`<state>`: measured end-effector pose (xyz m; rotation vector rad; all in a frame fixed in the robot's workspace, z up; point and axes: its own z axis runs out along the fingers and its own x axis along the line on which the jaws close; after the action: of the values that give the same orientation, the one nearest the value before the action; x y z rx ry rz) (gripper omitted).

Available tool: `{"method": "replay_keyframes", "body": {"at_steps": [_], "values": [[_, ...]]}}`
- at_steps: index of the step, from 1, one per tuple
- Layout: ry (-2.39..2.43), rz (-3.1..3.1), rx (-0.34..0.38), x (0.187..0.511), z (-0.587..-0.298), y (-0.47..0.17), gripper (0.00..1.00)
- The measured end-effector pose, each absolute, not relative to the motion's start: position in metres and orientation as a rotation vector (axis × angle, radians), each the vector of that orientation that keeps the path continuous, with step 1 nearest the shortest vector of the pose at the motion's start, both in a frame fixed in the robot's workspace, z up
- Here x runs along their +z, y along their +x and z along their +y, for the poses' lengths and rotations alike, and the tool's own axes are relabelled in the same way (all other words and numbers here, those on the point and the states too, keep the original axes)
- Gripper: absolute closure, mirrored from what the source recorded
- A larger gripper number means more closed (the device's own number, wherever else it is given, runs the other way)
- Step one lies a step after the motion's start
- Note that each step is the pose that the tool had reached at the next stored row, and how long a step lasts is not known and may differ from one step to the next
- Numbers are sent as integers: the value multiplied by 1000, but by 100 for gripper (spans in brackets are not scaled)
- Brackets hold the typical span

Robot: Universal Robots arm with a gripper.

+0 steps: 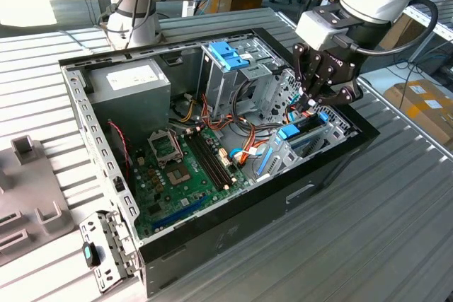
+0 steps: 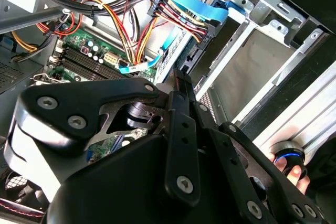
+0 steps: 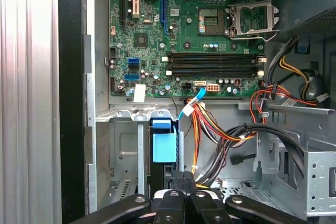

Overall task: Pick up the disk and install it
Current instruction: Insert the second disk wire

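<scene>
**Gripper over the drive bay of an open computer case**

The black gripper (image 1: 318, 97) hangs over the drive bay at the case's corner toward the exterior view's right; its linkage is closed. Just below it, the disk (image 1: 301, 136) sits upright in the bay, its blue rail showing. The open computer case (image 1: 212, 231) lies on the slatted metal bench (image 1: 368, 231), motherboard (image 1: 180, 167) exposed.

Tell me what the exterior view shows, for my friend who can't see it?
A robot arm's black claw reaches down into an open computer case, right over a slot with blue plastic parts near the exterior view's right. Inside lie a green motherboard, a grey power-supply box, coloured wires and a metal drive cage with a blue handle.
</scene>
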<state>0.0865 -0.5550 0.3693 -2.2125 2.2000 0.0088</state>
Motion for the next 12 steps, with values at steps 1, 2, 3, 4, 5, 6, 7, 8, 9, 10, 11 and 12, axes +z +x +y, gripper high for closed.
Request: {"method": "replay_keyframes", "body": {"at_steps": [1,2,3,4,5,6,7,8,9,10,11,12], "values": [[-2212,2200,9,369,-555,86,89],[-2212,2200,9,369,-555,86,89],[-2212,2200,9,369,-555,86,89],[-2212,2200,9,369,-555,86,83],[-2212,2200,9,369,-555,86,76],[-2212,2200,9,369,-555,87,71],[-2212,2200,9,369,-555,86,64],[-2212,2200,9,369,-555,86,64],[-2212,2200,9,369,-555,86,58],[-2212,2200,9,369,-555,86,58],[-2212,2200,9,369,-555,86,58],[-2212,2200,9,369,-555,86,58]]}}
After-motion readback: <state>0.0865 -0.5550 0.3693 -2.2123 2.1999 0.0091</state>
